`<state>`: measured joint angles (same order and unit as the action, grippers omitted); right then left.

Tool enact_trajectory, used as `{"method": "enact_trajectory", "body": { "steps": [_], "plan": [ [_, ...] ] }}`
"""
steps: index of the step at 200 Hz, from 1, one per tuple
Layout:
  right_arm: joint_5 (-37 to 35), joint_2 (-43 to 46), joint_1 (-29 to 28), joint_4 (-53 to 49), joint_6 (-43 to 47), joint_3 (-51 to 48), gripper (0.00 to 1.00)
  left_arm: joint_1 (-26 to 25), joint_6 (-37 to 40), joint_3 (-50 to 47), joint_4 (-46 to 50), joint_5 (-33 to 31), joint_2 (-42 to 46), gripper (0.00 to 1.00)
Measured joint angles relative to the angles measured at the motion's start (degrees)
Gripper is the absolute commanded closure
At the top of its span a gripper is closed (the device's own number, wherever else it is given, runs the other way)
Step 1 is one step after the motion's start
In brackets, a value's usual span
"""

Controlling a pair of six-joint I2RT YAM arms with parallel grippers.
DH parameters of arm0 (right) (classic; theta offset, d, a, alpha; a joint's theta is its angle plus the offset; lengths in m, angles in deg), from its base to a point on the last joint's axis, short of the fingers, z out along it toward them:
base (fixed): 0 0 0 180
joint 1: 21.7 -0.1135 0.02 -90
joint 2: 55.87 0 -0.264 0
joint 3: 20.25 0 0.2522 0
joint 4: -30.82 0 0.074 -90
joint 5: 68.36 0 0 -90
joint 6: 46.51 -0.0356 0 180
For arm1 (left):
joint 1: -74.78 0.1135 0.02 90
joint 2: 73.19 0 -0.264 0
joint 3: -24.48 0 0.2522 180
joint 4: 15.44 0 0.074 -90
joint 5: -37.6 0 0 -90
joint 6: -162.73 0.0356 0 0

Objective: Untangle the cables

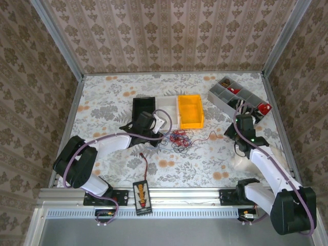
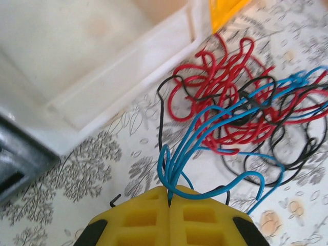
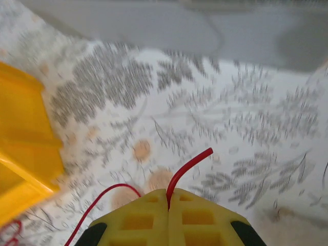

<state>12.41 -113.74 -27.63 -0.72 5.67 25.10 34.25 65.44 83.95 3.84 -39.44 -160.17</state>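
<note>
The cables (image 1: 179, 139) lie as a tangled bunch of red, blue and black wires on the floral table, just in front of the bins. In the left wrist view the red loops (image 2: 215, 87) and black loops (image 2: 287, 154) lie spread out, while the blue wires (image 2: 205, 133) run down into my left gripper (image 2: 169, 190), which is shut on them. Seen from above, my left gripper (image 1: 163, 134) sits at the bunch's left edge. My right gripper (image 3: 168, 192) is shut on one red wire (image 3: 189, 166), whose free end sticks out past the fingertips. It is to the right of the bunch (image 1: 229, 132).
A black bin (image 1: 143, 107), a white bin (image 1: 166, 110) and a yellow bin (image 1: 190, 110) stand side by side behind the cables. A grey compartment tray (image 1: 238, 97) lies at the back right. A black-and-orange connector box (image 1: 141, 196) rests at the near edge.
</note>
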Motion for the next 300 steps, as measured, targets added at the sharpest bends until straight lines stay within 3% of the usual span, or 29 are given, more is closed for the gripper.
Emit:
{"method": "enact_trajectory", "body": {
  "steps": [21,37,74,105,141,206,268,300],
  "plan": [
    [-0.68,-1.27,-1.77,0.02,-1.07,-1.55,1.00,0.00,0.76,1.03,0.46,1.29,0.00,0.55],
    [-1.03,-1.40,-2.40,0.48,-1.22,-1.57,1.00,0.00,0.85,1.27,1.60,1.64,0.04,0.44],
    [-1.46,-2.14,-2.60,1.75,-1.01,-1.53,0.99,-0.04,3.06,2.47,6.21,2.93,1.92,0.36],
    [-1.33,-5.20,-2.62,2.54,-0.96,-0.59,0.99,-3.26,5.70,12.13,10.82,5.14,-0.59,0.33],
    [-1.07,-5.95,-2.86,2.97,-0.52,0.68,0.99,-8.55,9.05,23.04,11.72,6.67,-11.26,0.37],
    [-1.07,-4.22,-2.86,2.82,0.39,0.83,0.98,-9.97,15.43,32.79,22.62,6.58,-24.52,0.44],
    [-0.61,-3.06,-0.31,2.82,0.55,0.83,0.99,-10.62,17.79,34.42,25.90,5.86,-25.35,1.00],
    [0.46,-0.87,7.54,1.81,1.44,1.36,1.00,-9.81,17.33,30.25,24.00,5.18,-23.30,1.00]
  ]
}}
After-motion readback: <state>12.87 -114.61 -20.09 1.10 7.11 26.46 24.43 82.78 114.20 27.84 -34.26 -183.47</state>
